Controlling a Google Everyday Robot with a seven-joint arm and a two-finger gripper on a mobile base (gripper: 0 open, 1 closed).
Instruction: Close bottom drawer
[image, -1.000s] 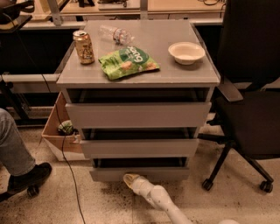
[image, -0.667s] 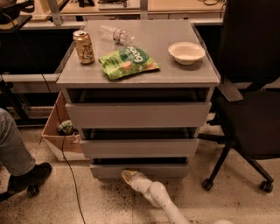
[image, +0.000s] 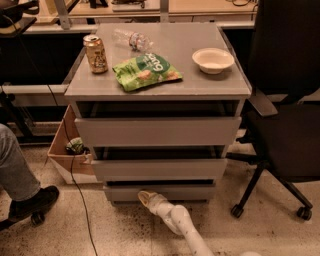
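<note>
The grey cabinet has three drawers. The bottom drawer (image: 160, 192) is the lowest and narrowest, with a plain grey front near the floor; a thin dark gap shows above it. My gripper (image: 145, 198) is at the end of the white arm that comes up from the lower edge of the view. Its tip rests against the front of the bottom drawer, left of its middle.
On the cabinet top (image: 210, 85) are a can (image: 95, 54), a green chip bag (image: 146, 71), a plastic bottle (image: 131, 39) and a white bowl (image: 213, 60). A black office chair (image: 287, 125) stands right. A cardboard box (image: 67, 155), a cable and a person's leg (image: 20, 185) are left.
My gripper has moved slightly left and up against the bottom drawer front. The drawer front sits further back under the middle drawer than before.
</note>
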